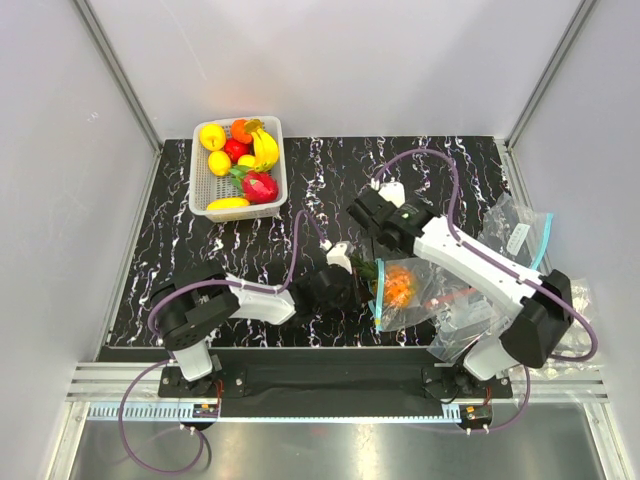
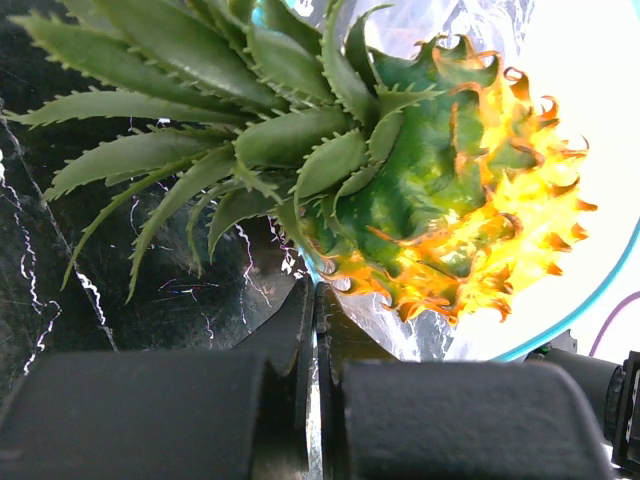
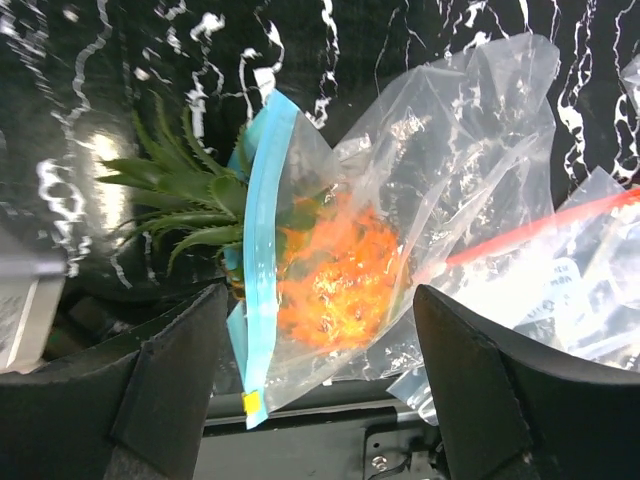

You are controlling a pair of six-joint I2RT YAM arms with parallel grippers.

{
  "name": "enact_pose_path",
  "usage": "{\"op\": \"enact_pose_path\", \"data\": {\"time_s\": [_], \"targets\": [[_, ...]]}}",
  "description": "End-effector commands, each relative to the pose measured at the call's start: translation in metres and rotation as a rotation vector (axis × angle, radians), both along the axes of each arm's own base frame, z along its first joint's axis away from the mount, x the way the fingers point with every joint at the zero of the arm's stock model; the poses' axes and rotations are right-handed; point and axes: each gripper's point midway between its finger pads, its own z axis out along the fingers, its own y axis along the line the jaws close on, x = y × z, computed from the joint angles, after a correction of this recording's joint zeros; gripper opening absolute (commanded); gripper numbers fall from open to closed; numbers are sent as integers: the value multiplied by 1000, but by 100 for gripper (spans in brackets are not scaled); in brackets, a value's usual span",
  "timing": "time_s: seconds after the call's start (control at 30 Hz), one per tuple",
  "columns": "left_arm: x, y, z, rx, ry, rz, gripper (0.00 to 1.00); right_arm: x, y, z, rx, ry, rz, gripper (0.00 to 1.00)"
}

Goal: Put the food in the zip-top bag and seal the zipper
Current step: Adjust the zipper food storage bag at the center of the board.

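Note:
The pineapple (image 1: 398,284) lies in the clear zip-top bag (image 1: 425,305), orange body (image 3: 340,275) inside and green crown (image 3: 180,205) sticking out past the teal-blue zipper (image 3: 262,220). My left gripper (image 1: 350,286) is shut on the bag's mouth edge, and clear film shows between its closed jaws (image 2: 318,290) just under the pineapple (image 2: 440,200). My right gripper (image 1: 362,215) hovers open behind the bag. Its wide-spread fingers (image 3: 318,300) frame the bag (image 3: 470,150) from above without touching it.
A white basket (image 1: 200,170) with several toy fruits stands at the back left. More clear bags lie at the right, one with a red-orange strip (image 3: 540,225) and one with a teal edge (image 1: 520,235). White walls and metal posts enclose the black marbled table (image 1: 180,250).

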Motion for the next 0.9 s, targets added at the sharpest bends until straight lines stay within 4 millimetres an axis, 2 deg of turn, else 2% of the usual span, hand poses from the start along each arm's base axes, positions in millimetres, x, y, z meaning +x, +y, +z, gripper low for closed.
{"op": "enact_pose_path", "data": {"time_s": [0.0,0.17,0.37,0.53,0.6,0.63,0.8,0.83,0.87], "targets": [[12,-12,40,-78,-87,13,0,3,-2,-1,-75,-14,-22,82],[12,-12,40,-72,-93,11,0,5,1,-23,-131,32,-25,81],[12,-10,42,-69,-97,13,0,5,0,-27,-140,30,-33,74],[12,-10,42,-69,-97,13,0,3,2,-25,-148,32,-21,50],[12,-10,42,-71,-97,13,0,2,3,-24,-145,28,-21,46],[12,-10,41,-69,-95,14,0,2,2,-22,-148,24,-24,40],[13,-9,44,-64,-104,10,0,0,2,-14,-141,11,-24,29],[14,-9,48,-66,-112,16,0,0,2,-13,-142,9,-22,24],[15,-8,49,-50,-113,18,0,0,2,-10,-139,4,-20,6]]}}
